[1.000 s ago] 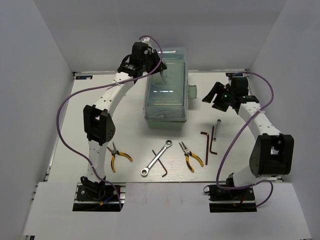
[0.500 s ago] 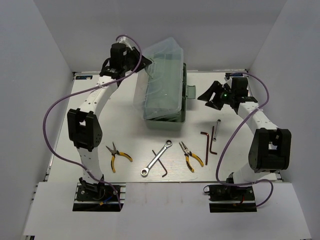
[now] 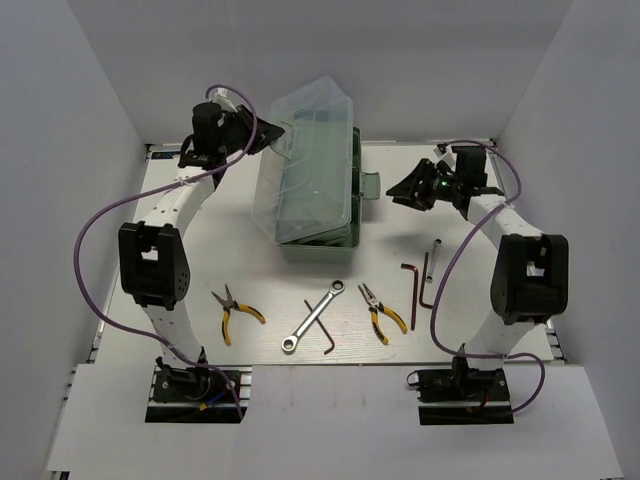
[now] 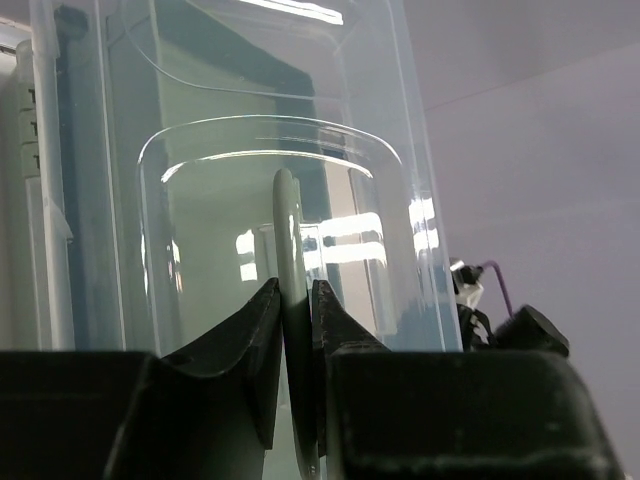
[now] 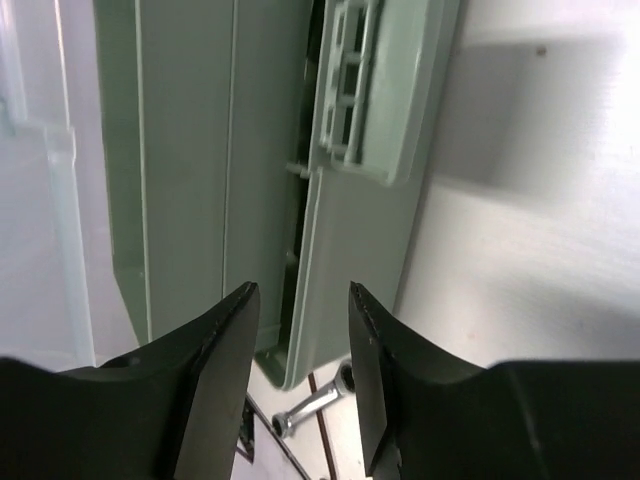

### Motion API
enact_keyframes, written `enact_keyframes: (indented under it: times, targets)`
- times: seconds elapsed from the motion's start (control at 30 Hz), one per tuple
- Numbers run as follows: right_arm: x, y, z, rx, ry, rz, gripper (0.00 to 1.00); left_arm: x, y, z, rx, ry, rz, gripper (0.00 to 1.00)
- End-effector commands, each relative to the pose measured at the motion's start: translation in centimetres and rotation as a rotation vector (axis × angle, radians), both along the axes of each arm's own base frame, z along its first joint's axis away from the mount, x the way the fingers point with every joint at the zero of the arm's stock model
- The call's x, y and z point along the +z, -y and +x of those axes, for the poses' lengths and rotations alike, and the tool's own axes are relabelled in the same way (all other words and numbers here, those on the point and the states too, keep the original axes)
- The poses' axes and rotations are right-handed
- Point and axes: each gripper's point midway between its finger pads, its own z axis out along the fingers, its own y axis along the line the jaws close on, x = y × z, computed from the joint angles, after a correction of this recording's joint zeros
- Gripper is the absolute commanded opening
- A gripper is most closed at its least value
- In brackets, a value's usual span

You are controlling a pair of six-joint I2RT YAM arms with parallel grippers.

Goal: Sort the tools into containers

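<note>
The mint-green toolbox [image 3: 342, 236] stands at the table's middle back, its clear lid [image 3: 300, 150] tilted up and to the left. My left gripper [image 3: 264, 136] is shut on the lid's green handle [image 4: 288, 230], as its wrist view [image 4: 294, 300] shows. My right gripper [image 3: 402, 190] is open and empty beside the box's right wall, near the latch [image 3: 371, 185]; its wrist view [image 5: 300, 300] shows the green wall [image 5: 190, 150]. On the table in front lie yellow-handled pliers [image 3: 236, 312], a silver wrench [image 3: 314, 316], a hex key [image 3: 323, 327], more pliers [image 3: 383, 311], another hex key [image 3: 418, 285] and a small silver rod [image 3: 433, 257].
White walls enclose the table on the left, back and right. The tools lie in a row between the toolbox and the arm bases. The left arm's purple cable [image 3: 95, 225] loops out to the left. The wrench head also shows in the right wrist view [image 5: 315, 405].
My left gripper has swung up and to the left with the lid's handle, raising the lid from closed to tilted open. My right gripper has moved left, closer to the box's latch side.
</note>
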Motion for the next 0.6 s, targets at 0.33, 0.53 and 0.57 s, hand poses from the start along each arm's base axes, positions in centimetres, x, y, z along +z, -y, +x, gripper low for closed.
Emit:
enact_keyframes:
  times: [0.33,0.53,0.57]
  targets:
    - [-1.7,-6.1,1.2,0.153,-0.002,-0.163,0.54,6.3,-1.9,-2.2,-0.054,0.194,-0.064,0.0]
    - [-4.5,-8.7,0.1,0.2,-0.047,-0.307,0.54,5.2,-2.2,-2.0,-0.054,0.176,-0.063,0.0]
    - [-5.3,-8.8,0.6,0.184,-0.058,-0.357,0.54,5.4,-2.1,-2.1,-0.062,0.179,-0.071,0.0]
